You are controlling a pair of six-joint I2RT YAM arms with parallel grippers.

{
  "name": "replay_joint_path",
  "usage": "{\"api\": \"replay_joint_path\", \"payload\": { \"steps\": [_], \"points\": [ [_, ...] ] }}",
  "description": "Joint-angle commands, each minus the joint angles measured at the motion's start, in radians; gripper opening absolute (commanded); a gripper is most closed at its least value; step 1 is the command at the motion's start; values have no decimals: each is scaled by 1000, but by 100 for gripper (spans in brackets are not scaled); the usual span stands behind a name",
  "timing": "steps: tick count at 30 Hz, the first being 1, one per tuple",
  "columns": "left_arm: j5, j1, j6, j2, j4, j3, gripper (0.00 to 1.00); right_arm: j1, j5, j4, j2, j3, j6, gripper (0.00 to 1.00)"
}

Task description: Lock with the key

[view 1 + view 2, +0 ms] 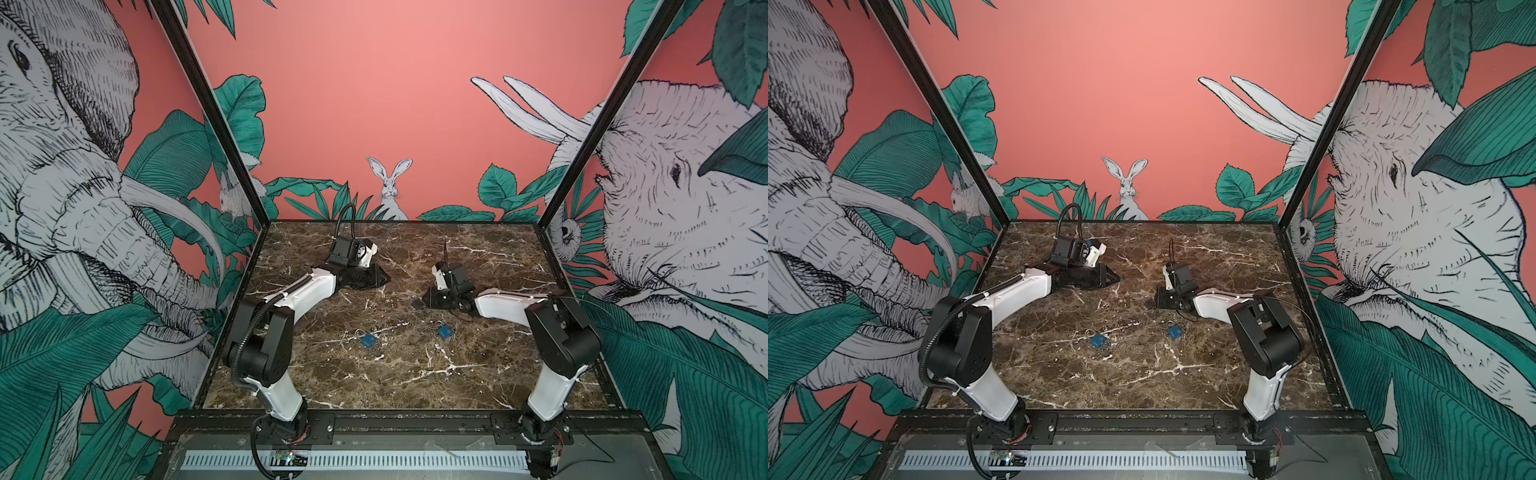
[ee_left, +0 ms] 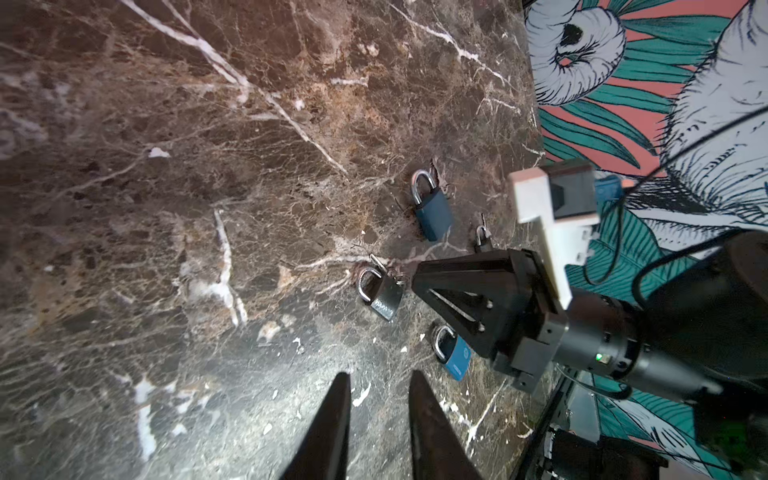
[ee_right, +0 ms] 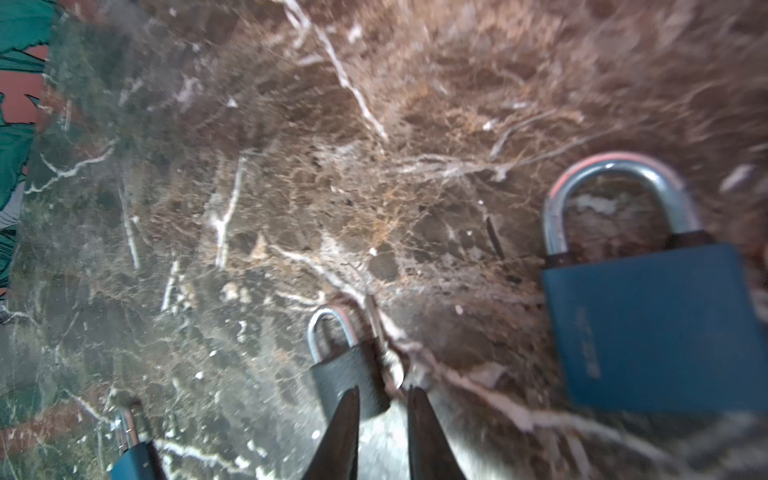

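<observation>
**Right gripper at the grey padlock and key, jaws slightly apart**

Your right gripper (image 3: 383, 391) is low over the bench (image 1: 374, 382), with its tips right at the grey padlock (image 3: 345, 370). The jaws stand a little apart and nothing is clamped between them. The padlock body is partly hidden behind one finger (image 3: 347, 424). The key (image 3: 375, 326) lies just beside the body, with its round end and ring at the mouth of the gap. The right wrist view is blurred, so you can't tell if a finger touches the key. In a top view the same padlock (image 1: 417, 302) shows as a dark square just off your right gripper (image 1: 426, 298), right of centre.

Looks: a small padlock lying flat, with a dark grey textured body and a silver shackle (image 2: 363, 286). The key is thin and silver, on a small ring. The left wrist view shows the shackle down in the body; whether it's latched, can't tell.

Your left gripper (image 2: 379, 374) also has its jaws parted and holds nothing, with bare bench between the fingers. It sits further back on the left, apart from the padlock. A blue padlock (image 1: 368, 340) and a second blue padlock (image 1: 444, 331) lie nearer the front, apart from both grippers.
</observation>
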Motion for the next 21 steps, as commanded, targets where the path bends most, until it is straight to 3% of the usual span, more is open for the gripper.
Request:
{"api": "replay_joint_path", "payload": {
  "steps": [1, 7, 12, 21],
  "points": [
    [-10, 30, -17, -94, 7, -39, 27, 48, 92, -74, -105, -1, -82, 23],
    [-73, 86, -22, -254, -32, -152, 27, 150, 173, -191, -214, 0, -193, 24],
    [-124, 163, -60, -428, -56, -299, 27, 268, 211, -264, -219, 26, -261, 28],
    [-33, 368, -65, -631, -147, -471, 28, 475, 294, -352, -86, 161, -348, 38]
  ]
}}
